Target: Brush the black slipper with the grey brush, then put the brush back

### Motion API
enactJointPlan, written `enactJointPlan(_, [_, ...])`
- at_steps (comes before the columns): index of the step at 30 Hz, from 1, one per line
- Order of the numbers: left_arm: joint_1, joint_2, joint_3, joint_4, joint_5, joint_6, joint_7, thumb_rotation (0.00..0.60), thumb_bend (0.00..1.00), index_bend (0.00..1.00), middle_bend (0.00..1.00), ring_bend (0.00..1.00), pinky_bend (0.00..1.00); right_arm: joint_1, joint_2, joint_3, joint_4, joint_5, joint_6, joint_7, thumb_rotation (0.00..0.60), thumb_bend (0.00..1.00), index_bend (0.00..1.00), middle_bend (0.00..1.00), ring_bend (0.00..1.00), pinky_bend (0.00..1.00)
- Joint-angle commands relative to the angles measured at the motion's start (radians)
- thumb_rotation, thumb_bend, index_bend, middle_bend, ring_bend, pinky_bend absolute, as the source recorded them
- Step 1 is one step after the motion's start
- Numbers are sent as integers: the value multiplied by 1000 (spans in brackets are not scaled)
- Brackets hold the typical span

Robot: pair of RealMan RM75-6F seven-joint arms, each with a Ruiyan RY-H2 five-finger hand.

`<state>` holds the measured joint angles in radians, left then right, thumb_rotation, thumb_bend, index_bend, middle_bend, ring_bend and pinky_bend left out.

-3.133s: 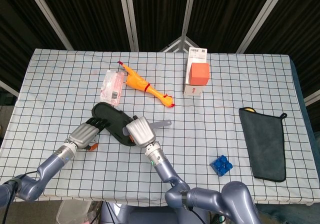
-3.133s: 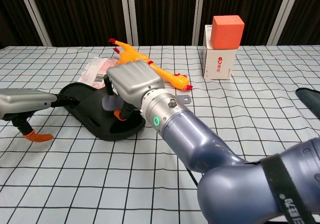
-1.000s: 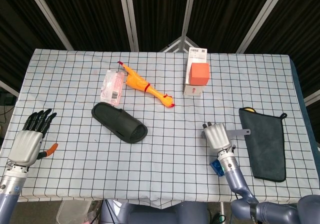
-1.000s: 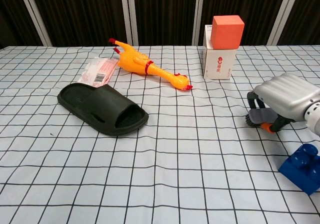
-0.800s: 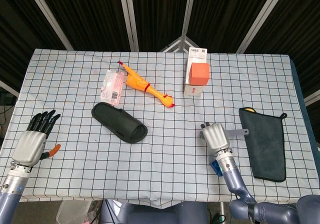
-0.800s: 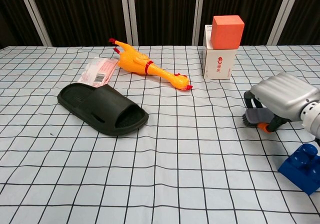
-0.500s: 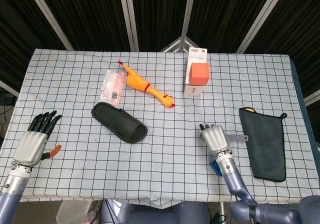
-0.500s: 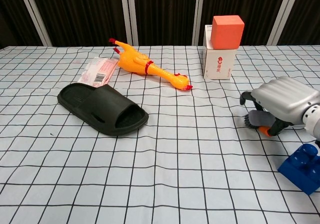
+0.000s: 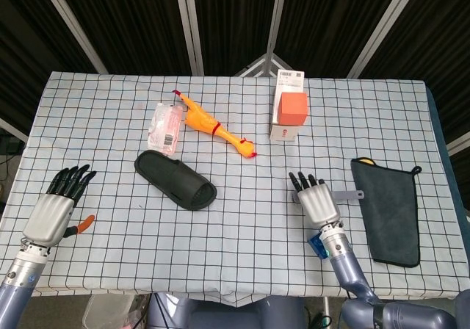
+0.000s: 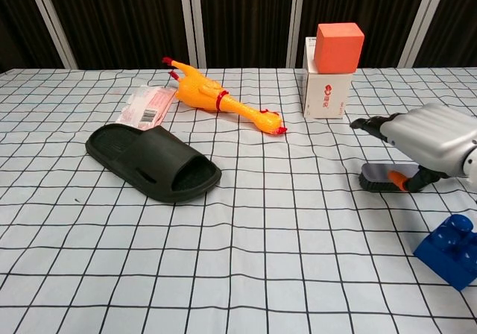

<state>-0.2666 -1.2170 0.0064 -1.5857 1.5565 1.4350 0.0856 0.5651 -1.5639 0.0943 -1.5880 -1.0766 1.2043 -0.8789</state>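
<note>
The black slipper (image 9: 175, 180) (image 10: 153, 161) lies sole down, left of the table's middle, with nothing touching it. The grey brush (image 10: 381, 179) lies bristles down on the cloth at the right. In the head view only the brush's handle (image 9: 351, 195) pokes out from under my right hand (image 9: 317, 200) (image 10: 432, 144). That hand hovers just over the brush with its fingers stretched out and nothing in its grip. My left hand (image 9: 53, 210) is at the table's front left corner, fingers spread and empty; the chest view does not show it.
A blue block (image 9: 317, 244) (image 10: 447, 252) sits just in front of my right hand. A dark grey towel (image 9: 388, 208) lies to its right. At the back are a yellow rubber chicken (image 9: 214, 127), a pink packet (image 9: 166, 125) and a white box with an orange block (image 9: 288, 116).
My right hand's fingers have uncurled off the brush, which now lies on the cloth. The left hand has risen away from the table.
</note>
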Motion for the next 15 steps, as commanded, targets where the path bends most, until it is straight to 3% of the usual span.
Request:
enactJointPlan(1, [14, 8, -1, -6, 7, 24, 8, 600, 269, 0, 0, 0, 0, -28, 71, 2, -122, 4, 51, -12, 600, 430, 0, 56, 87, 295])
enactJointPlan(4, [41, 20, -4, -17, 16, 74, 32, 600, 181, 0, 0, 0, 0, -84, 177, -30, -266, -39, 130, 0, 600, 395, 0, 7, 11, 165])
enactJointPlan(8, [98, 52, 9, -34, 0, 135, 60, 600, 108, 0, 0, 0, 0, -205, 317, -107, -339, -149, 314, 2, 600, 360, 0, 0, 0, 50])
enactJointPlan(15, [175, 112, 32, -153, -100, 147, 175, 600, 87, 0, 0, 0, 0, -426, 492, -249, -382, -265, 483, 307, 600, 315, 0, 0, 0, 15])
